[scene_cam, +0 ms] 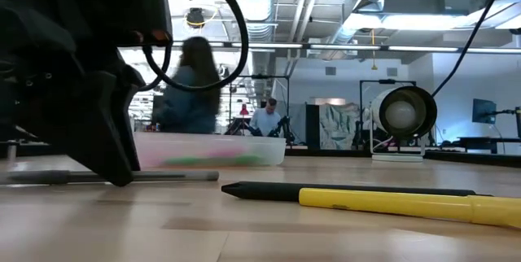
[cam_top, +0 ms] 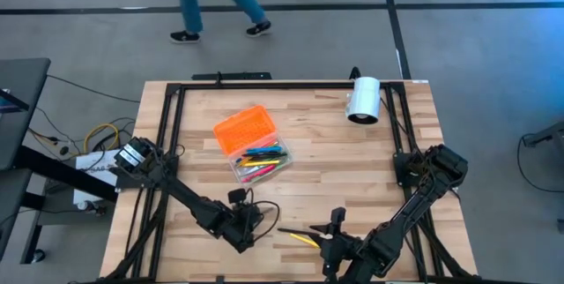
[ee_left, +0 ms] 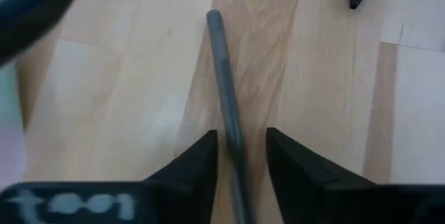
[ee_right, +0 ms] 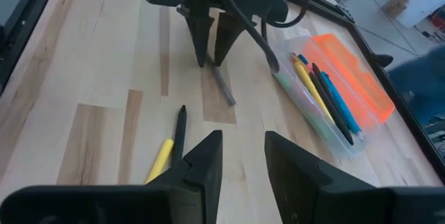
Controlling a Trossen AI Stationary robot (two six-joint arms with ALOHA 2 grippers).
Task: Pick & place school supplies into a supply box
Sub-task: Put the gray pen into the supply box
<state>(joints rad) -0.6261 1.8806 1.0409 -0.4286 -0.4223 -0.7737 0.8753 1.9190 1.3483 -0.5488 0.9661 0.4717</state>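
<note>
The supply box has an orange ribbed lid (cam_top: pixel 242 128) lying open beside its clear base (cam_top: pixel 262 160), which holds several coloured pens. A grey pen (ee_left: pixel 224 78) lies flat on the table near its near edge. My left gripper (ee_left: pixel 242 147) points down over that pen, open, one finger on each side of it; the right wrist view shows the gripper (ee_right: pixel 211 60) standing over the pen's end. A yellow pen and a black pen (cam_top: pixel 300 236) lie flat to the right of the grey one. My right gripper (ee_right: pixel 242 154) hovers open just right of the yellow and black pens (ee_right: pixel 165 154).
A white cylinder (cam_top: pixel 363 100) lies near the table's far right corner. A black frame (cam_top: pixel 264 85) runs along the far and side edges. A person (cam_top: pixel 211 2) walks on the floor beyond the far edge. Bare wood lies between the box and the grippers.
</note>
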